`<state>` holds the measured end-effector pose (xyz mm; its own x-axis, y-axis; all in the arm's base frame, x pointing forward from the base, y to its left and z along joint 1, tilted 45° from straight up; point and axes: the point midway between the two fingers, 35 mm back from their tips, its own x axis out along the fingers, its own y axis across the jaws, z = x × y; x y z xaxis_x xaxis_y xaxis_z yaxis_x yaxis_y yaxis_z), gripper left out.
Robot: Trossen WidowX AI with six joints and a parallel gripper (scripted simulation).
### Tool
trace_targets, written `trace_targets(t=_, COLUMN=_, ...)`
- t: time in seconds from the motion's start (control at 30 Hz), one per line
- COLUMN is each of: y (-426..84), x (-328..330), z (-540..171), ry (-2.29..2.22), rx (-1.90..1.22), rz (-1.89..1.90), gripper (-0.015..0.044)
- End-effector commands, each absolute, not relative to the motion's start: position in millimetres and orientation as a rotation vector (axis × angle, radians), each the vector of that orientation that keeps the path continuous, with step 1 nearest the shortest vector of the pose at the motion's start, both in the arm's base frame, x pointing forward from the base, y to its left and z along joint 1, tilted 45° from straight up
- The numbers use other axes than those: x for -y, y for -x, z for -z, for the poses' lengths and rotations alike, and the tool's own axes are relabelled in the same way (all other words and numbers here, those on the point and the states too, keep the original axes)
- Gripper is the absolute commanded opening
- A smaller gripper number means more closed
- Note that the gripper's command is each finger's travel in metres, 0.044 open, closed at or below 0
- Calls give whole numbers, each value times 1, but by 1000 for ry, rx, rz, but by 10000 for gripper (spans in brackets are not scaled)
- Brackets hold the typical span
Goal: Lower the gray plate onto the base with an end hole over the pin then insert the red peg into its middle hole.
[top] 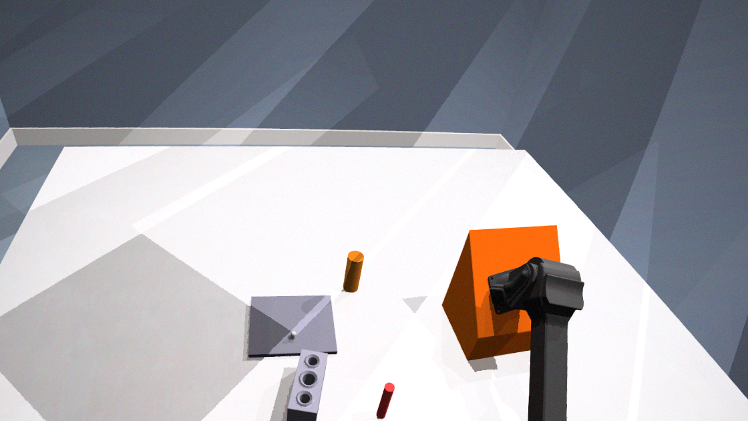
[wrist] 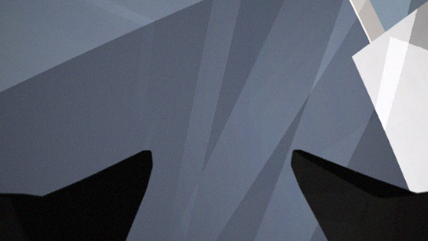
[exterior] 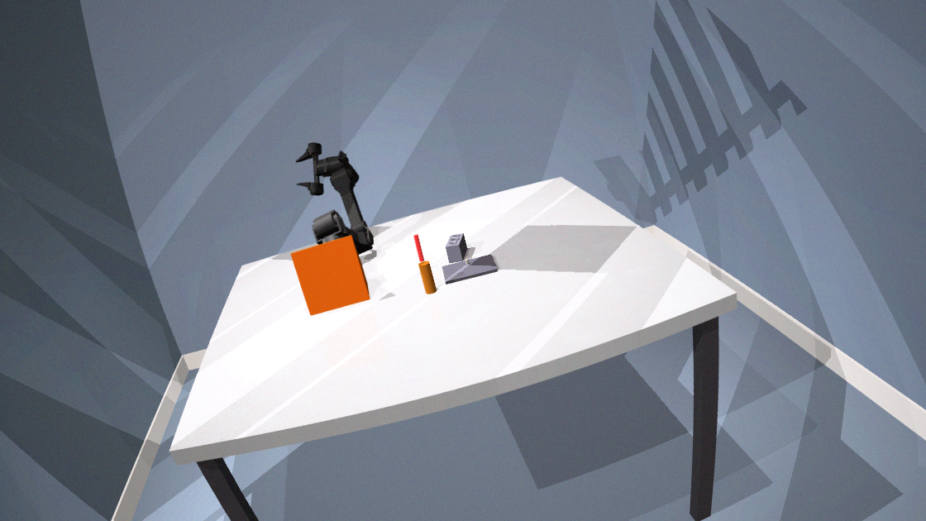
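Observation:
The gray plate point(top: 298, 388) point(exterior: 455, 251) is a thick block with three holes facing up. It stands beside the flat gray base point(top: 313, 314) point(exterior: 482, 266), off the pin; whether plate and base touch is unclear. The short pale pin point(top: 292, 334) point(exterior: 467, 261) rises bare from the base. The red peg point(top: 386, 400) point(exterior: 417, 248) stands upright on the table, apart from the plate. My gripper point(exterior: 298, 173) point(wrist: 222, 157) is open and empty, raised high above the table and away from plate and peg. In the top view its fingers are not clearly seen.
A big orange box point(top: 512, 248) point(exterior: 330, 275) stands on the white table point(top: 235, 193) point(exterior: 453, 336) near the arm. An upright orange cylinder point(top: 352, 273) point(exterior: 427, 278) stands near the base, between it and the box. The wrist view shows background and a table corner point(wrist: 406, 96).

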<state>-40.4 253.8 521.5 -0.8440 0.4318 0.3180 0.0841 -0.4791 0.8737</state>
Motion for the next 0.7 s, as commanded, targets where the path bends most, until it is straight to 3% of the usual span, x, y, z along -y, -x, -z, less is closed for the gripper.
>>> trace_targets(t=0.0, y=40, x=-254, z=-522, ry=-761, rx=-1471, rz=-2416, gripper=426)
trace_targets(t=0.2, y=74, x=-197, z=-558, ry=-788, rx=-1191, rz=-2698, gripper=440)
trace_targets(t=0.67, y=112, x=30, z=-603, ry=-1017, rx=-163, rz=-3408, gripper=440)
